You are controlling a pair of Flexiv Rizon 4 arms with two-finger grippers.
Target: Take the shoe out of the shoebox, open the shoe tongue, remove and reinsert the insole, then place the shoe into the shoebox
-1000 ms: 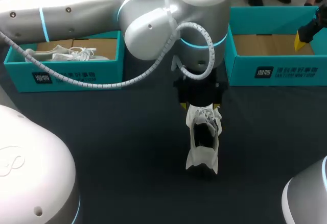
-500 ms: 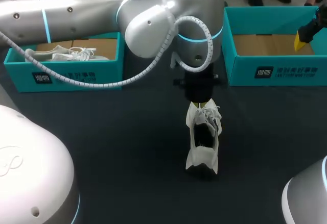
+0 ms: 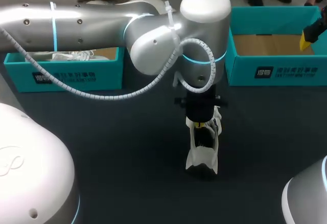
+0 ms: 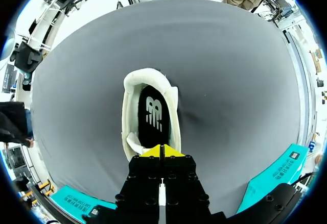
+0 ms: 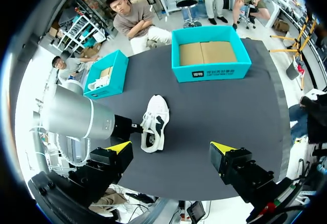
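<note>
While left end effector (pressed together) hides shoe laces | right end effector spread | empty shoebox behind

A white logo is showing on the black insole inside the shoe, just ahead of the left gripper, whose yellow tips are pressing together. It is a mark of slanted strokes, not words.

A black printed label is sitting on the front wall of the teal shoebox off to that gripper's right. It is a small square sign beside two short lines of characters too small to make out. A second label of the same kind is sitting on the front wall of the other shoebox, off to its left.

From the right gripper, standing wide open, the first label is showing far ahead, past the shoe, and is not legible.
</note>
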